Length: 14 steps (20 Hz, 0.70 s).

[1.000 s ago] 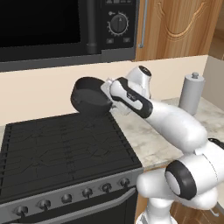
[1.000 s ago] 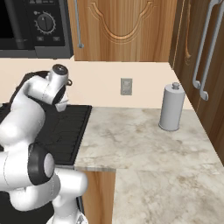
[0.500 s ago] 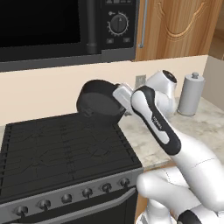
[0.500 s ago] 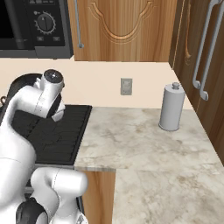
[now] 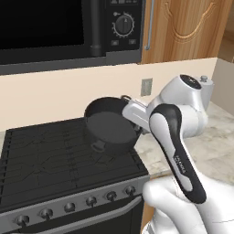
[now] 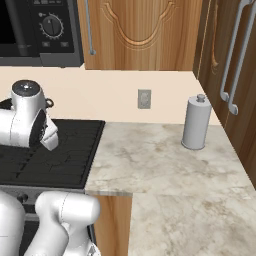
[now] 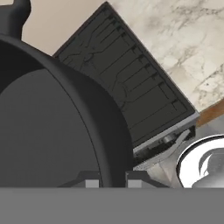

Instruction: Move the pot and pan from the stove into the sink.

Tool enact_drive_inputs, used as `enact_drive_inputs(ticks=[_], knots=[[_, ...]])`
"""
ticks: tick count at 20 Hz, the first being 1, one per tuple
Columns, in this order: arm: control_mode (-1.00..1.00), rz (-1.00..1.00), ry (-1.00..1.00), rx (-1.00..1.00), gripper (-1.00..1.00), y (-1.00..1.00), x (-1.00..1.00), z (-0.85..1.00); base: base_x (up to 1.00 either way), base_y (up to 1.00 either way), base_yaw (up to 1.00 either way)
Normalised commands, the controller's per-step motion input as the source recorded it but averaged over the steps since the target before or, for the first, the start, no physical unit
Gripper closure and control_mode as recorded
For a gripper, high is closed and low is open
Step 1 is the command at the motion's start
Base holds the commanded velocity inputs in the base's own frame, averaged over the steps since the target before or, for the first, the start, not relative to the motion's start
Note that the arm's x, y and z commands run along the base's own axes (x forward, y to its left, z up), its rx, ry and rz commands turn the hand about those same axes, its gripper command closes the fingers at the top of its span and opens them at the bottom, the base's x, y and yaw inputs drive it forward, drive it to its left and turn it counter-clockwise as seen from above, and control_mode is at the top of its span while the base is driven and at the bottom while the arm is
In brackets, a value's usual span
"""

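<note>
Swung lower and nearer since half a second ago, the pot [image 5: 111,126] hangs above the stove [image 5: 55,155]; its rim wall sits pinched between the jaws of the gripper [image 7: 112,180]; it is tipped, mouth facing the camera; the arm bends leftward from the counter [image 6: 165,165].

Base views flank arm, share stove [image 5: 55,155]; hand view seemingly close.

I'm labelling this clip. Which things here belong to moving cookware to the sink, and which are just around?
Part of the job:
- pot, tilted, lifted off the grates, held in the claw
- stove

Just around:
- microwave
- grey canister on the marble counter
- wall outlet
- wooden cabinets
</note>
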Motion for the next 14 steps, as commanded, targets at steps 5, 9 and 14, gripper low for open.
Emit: enact_drive_inputs(ticks=[5, 9, 14], knots=[[-1.0, 0.11, -0.04, -0.07, 1.0, -0.36, -0.88, -0.03, 0.0, 0.0, 0.0], [-1.0, 0.04, -0.03, 0.0, 1.0, -0.04, -0.24, 0.0, 0.0, 0.0, 0.0], [-1.0, 0.0, 0.0, 0.0, 1.0, 0.0, -0.03, 0.0, 0.0, 0.0, 0.0]])
